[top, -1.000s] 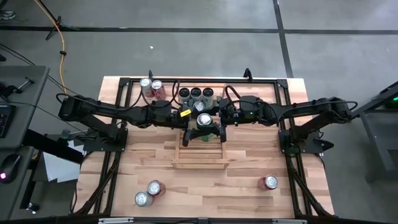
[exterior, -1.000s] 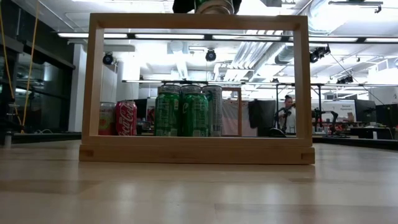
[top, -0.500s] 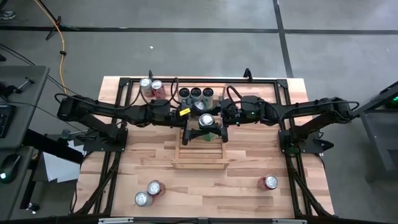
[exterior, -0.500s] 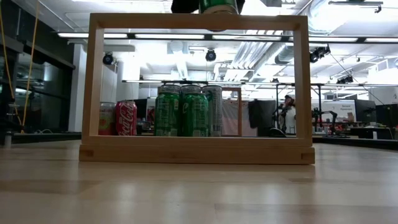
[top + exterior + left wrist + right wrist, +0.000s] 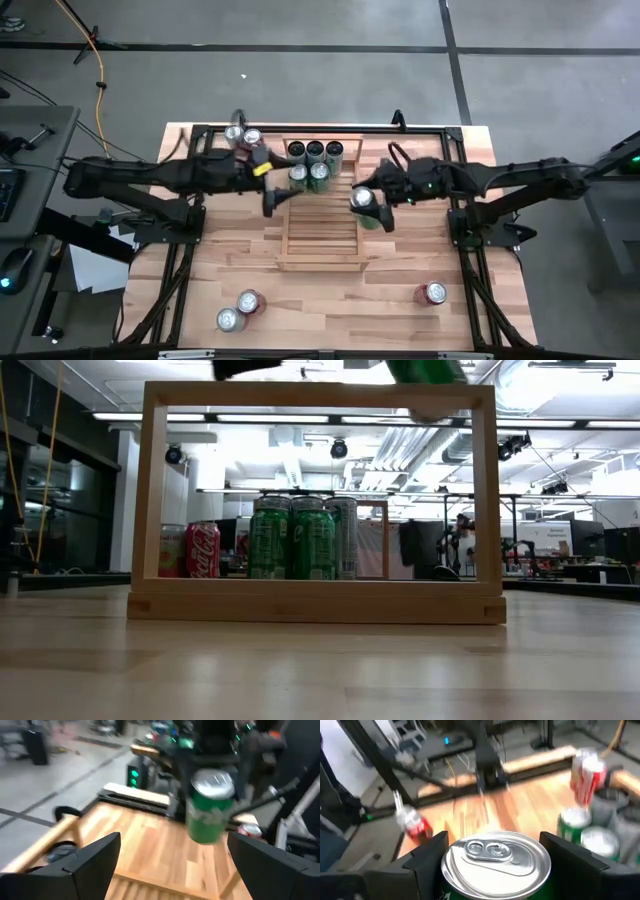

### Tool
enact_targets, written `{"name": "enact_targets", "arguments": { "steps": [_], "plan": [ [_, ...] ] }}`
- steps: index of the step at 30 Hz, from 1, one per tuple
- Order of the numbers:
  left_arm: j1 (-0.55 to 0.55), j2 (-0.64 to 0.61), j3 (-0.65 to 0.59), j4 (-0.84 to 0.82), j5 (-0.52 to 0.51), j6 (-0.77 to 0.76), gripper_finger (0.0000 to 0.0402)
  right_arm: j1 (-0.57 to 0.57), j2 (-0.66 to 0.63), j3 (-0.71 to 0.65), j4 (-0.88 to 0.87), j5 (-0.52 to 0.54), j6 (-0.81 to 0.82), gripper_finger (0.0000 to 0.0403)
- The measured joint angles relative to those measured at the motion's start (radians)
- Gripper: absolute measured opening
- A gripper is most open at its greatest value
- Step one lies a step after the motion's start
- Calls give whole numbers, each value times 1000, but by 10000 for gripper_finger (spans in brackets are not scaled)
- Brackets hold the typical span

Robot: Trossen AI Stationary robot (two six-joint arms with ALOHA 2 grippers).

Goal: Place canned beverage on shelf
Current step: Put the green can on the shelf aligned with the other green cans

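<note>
A green can (image 5: pixel 362 198) with a silver top hangs in my right gripper (image 5: pixel 368 203), just off the right rail of the light-wood slatted shelf (image 5: pixel 320 250). In the low view the can (image 5: pixel 425 372) shows above the shelf's top bar (image 5: pixel 320 396). The left wrist view shows the can (image 5: pixel 210 807) farther off. My left gripper (image 5: pixel 272 200) stands open at the shelf's left rail, nothing between its fingers. Several green and silver cans (image 5: pixel 315 160) stand on their bases at the shelf's far end. My right gripper pinches the green can's side wall just below the rim (image 5: pixel 451 865) between its two fingers (image 5: pixel 427 857), one on each side. The fingers come from the table's right, slanting slightly down. The can is lifted clear of the table and shelf, top up.
Two red cans (image 5: pixel 240 137) stand at the far left of the tabletop. Two more cans (image 5: pixel 238 310) lie or stand near the front left, and one red can (image 5: pixel 432 293) near the front right. Black frame rails (image 5: pixel 190 250) run along both sides.
Both grippers were at the green can above the shelf's far part. My left gripper has drawn away from the can toward the table's left edge. My right gripper has carried the can toward the table's right edge, off the shelf's right rail, still clear of everything.
</note>
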Motion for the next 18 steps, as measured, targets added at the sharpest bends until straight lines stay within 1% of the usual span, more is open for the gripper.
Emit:
{"name": "enact_targets", "arguments": {
  "steps": [3, 6, 9, 11, 14, 16, 18],
  "plan": [
    [0, -92, -81, 50, -69, -42, 356, 20, -32, -87, -9, 25, 50, 278],
    [0, -182, -191, 127, -115, -124, 357, 33, -67, -223, 66, 39, 138, 278],
    [-1, -257, -285, 217, -148, -212, 357, 46, -91, -380, 263, 79, 218, 278],
    [-2, -289, -327, 252, -182, -247, 357, 40, -92, -468, 438, 123, 220, 278],
    [-2, -310, -349, 261, -243, -272, 357, 2, -60, -551, 670, 243, 161, 278],
    [-2, -311, -348, 268, -280, -273, 357, -31, -26, -577, 761, 282, 70, 278],
    [-2, -311, -348, 299, -296, -258, 357, -62, 18, -580, 822, 288, -30, 278]
  ]
}}
